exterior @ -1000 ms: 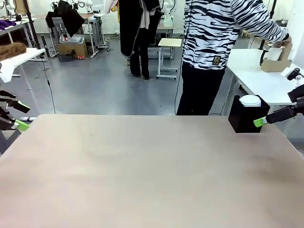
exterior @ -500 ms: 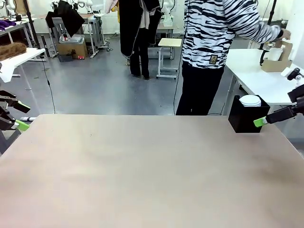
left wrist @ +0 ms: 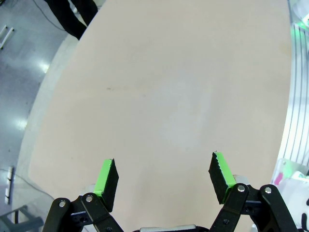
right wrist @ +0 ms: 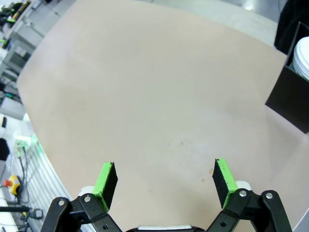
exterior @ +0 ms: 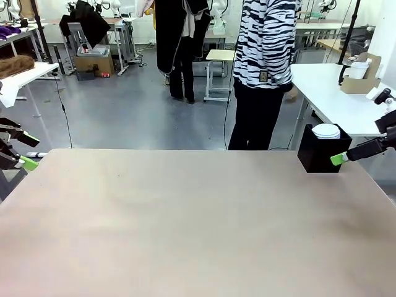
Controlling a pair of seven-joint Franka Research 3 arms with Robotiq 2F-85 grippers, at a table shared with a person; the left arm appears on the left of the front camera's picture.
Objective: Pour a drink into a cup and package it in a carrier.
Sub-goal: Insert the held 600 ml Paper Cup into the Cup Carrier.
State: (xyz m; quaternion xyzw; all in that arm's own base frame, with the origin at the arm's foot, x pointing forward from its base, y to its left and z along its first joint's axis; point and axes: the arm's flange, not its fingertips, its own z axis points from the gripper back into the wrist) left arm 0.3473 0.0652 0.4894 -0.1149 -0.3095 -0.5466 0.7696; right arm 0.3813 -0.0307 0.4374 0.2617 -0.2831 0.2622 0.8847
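Beyond the black box (exterior: 323, 154), the carrier (exterior: 362, 75) sits nearer the empty, open right gripper (right wrist: 165, 178); left gripper (left wrist: 163, 174) likewise open.

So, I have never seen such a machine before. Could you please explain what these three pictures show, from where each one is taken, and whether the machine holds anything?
The front picture looks across a tan table from the robot's side. A person in a striped top stands beyond it. The two other pictures come from cameras on the robot's wrists, looking down along the green-padded fingers. The left end effector and the right end effector are both open and hold nothing. At the table's far right corner stands a black box with a white lid or cup top showing in it. On a white side table behind sits a cardboard carrier.
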